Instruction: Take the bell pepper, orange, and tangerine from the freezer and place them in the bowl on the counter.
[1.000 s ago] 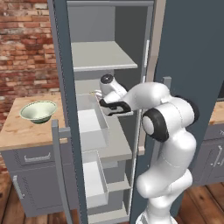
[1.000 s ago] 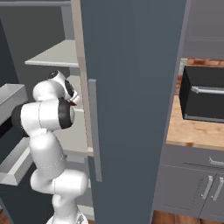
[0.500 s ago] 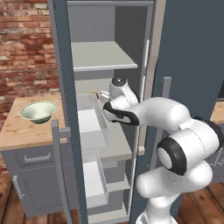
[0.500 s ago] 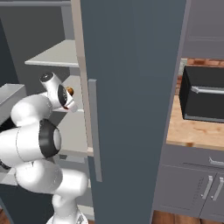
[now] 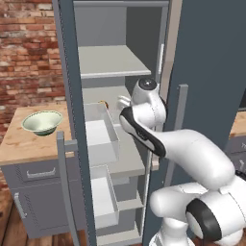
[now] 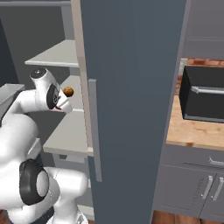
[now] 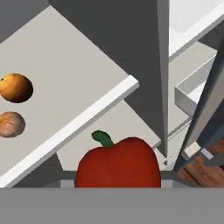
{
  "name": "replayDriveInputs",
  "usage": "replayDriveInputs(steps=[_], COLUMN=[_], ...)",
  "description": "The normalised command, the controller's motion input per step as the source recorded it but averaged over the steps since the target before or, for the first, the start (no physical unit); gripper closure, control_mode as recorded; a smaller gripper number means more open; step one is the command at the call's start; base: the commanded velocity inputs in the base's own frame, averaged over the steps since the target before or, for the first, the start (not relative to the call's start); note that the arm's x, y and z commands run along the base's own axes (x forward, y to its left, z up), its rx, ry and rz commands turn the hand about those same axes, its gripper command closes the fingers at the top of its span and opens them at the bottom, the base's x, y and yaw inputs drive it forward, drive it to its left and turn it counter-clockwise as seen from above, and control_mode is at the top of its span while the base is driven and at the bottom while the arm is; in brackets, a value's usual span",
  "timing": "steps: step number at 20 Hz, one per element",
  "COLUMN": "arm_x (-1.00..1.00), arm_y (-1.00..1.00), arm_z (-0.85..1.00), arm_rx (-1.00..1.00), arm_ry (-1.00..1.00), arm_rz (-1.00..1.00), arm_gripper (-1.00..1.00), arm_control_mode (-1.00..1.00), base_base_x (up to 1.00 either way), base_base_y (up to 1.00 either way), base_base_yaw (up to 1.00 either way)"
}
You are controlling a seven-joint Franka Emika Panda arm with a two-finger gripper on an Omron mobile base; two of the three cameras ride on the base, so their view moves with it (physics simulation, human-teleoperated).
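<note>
Item: bell pepper [image 7: 117,162], glossy red with green stem, clamped in the pincer and carried clear of the freezer [image 5: 72,120] shelf [image 7: 65,87], evidently so it can travel to the bowl [image 5: 42,122], which waits on the table [image 5: 24,146] left of the freezer. Items remaining on the shelf: an orange [image 7: 15,88] and just beside it a paler round fruit, likely the tangerine [image 7: 11,124], apart from each other, both untouched. Status, as judged: first of three fruits in transit; the open freezer door lies between arm and bowl.
</note>
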Motion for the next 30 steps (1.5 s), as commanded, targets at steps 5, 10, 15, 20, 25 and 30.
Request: replayDriveInputs(steps=[5, 10, 15, 20, 25, 30], arm_x=[-0.8, -0.86, -0.72, -0.39, -0.11, -0.02], arm_y=[-0.04, -0.24, -0.23, -0.21, -0.01, 0.0], arm_z=[0.63, 0.55, 0.34, 0.28, 0.16, 0.03], arm_rx=[0.0, 0.0, 0.0, -0.01, -0.05, -0.1], arm_ry=[0.01, 0.0, 0.0, 0.02, 0.01, 0.0], arm_rz=[0.16, 0.29, 0.29, 0.07, -0.03, -0.14], arm_gripper=[1.0, 1.0, 1.0, 1.0, 1.0, 1.0], arm_control_mode=[-1.0, -1.0, -1.0, -1.0, -1.0, -1.0], base_base_x=[0.0, 0.0, 0.0, 0.0, 0.0, 0.0], base_base_y=[0.0, 0.0, 0.0, 0.0, 0.0, 0.0], base_base_yaw=[0.0, 0.0, 0.0, 0.0, 0.0, 0.0])
